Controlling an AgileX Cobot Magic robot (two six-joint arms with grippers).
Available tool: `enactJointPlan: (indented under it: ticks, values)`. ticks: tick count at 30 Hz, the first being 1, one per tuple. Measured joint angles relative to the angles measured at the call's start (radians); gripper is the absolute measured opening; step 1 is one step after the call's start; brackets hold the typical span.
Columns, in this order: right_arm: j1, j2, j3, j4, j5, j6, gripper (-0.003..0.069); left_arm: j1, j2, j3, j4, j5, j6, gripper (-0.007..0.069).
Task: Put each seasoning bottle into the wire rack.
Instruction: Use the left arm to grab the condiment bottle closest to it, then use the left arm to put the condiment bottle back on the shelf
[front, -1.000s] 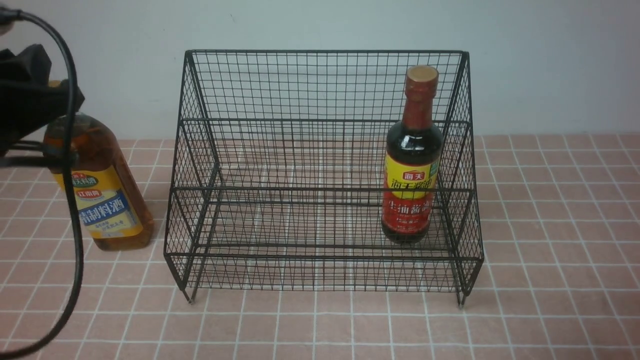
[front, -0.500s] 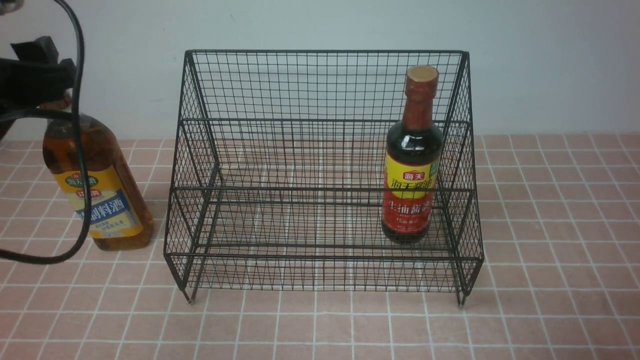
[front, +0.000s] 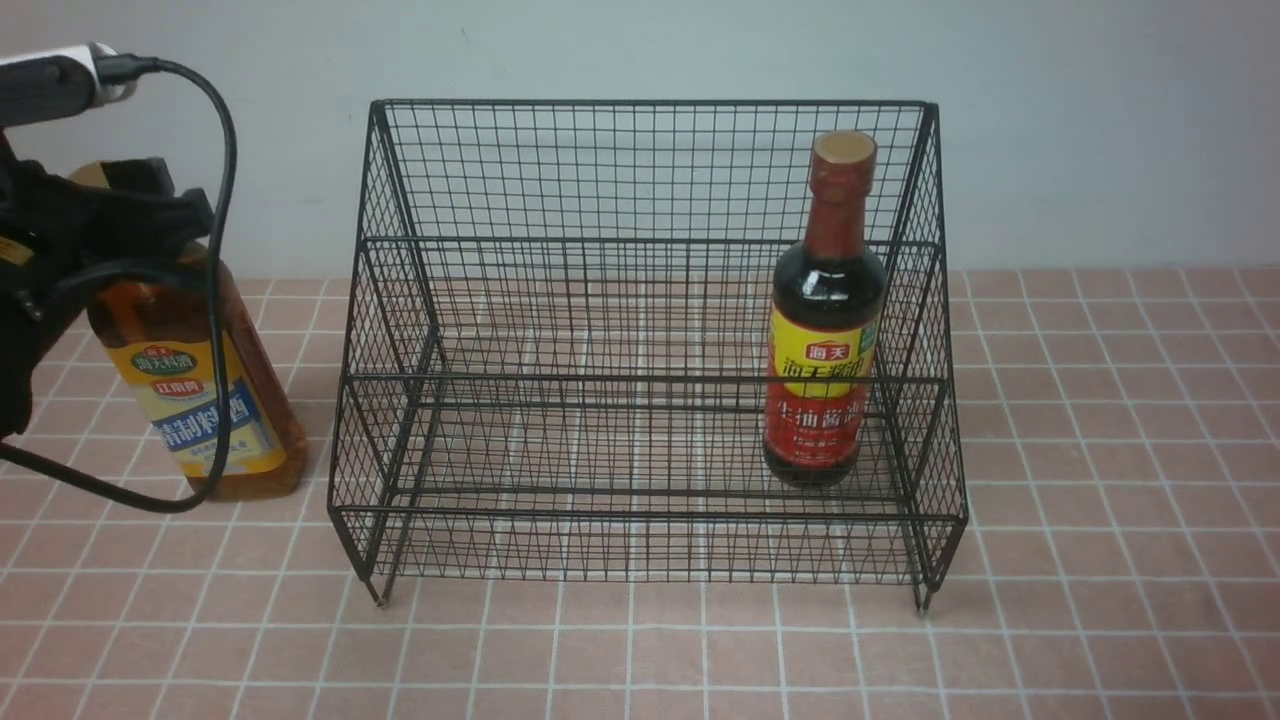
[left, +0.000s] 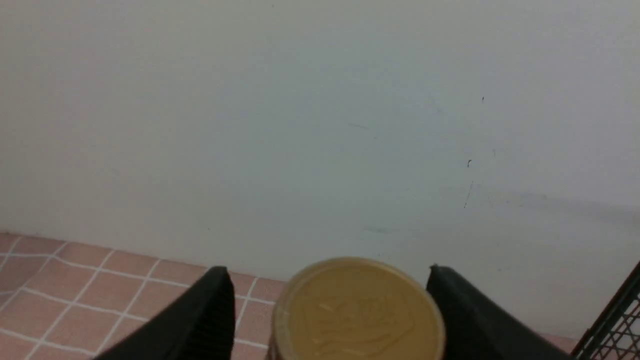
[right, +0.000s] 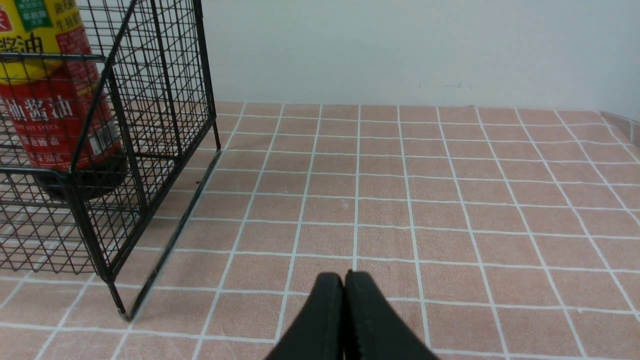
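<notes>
Front: dark soy sauce bottle (front: 825, 330) is standing upright at the right end of the lower tier of the wire rack (front: 600, 300). The amber cooking wine bottle (front: 205, 400) is standing on the tiled counter (front: 1100, 500) just left of the rack, with the left gripper (front: 115, 215) at its neck.
Left wrist: fingers (left: 200, 315) are straddling the gold cap (left: 357, 310), spread, gaps on both sides.
Right wrist: right gripper (right: 345, 295) is hanging over tile beside the rack, fingers pressed together, empty.

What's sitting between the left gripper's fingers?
The gold cap of the amber bottle, with a gap on either side; the left wrist view shows it.
</notes>
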Motion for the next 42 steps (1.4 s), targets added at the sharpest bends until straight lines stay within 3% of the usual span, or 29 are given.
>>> enactJointPlan:
  ticks: [7, 9, 12, 26, 37, 42]
  values:
    - [0.000, 0.000, 0.000, 0.000, 0.000, 0.000, -0.0012, 0.000, 0.028, 0.000, 0.000, -0.013, 0.000, 0.0454]
    - [0.000, 0.000, 0.000, 0.000, 0.000, 0.000, -0.0012, 0.000, 0.035, 0.000, 0.002, -0.029, 0.000, 0.0424]
    - [0.000, 0.000, 0.000, 0.000, 0.000, 0.000, -0.0012, 0.001, 0.040, 0.000, 0.043, -0.035, 0.000, 0.0299]
    - [0.000, 0.000, 0.000, 0.000, 0.000, 0.000, -0.0012, 0.001, -0.088, 0.001, 0.130, 0.079, -0.015, 0.0303]
    - [0.000, 0.000, 0.000, 0.000, 0.000, 0.000, -0.0012, 0.001, -0.230, -0.350, 0.138, 0.246, -0.018, 0.0302]
    - [0.000, 0.000, 0.000, 0.000, 0.000, 0.000, -0.0012, 0.001, -0.222, -0.471, 0.146, 0.342, -0.083, 0.0302]
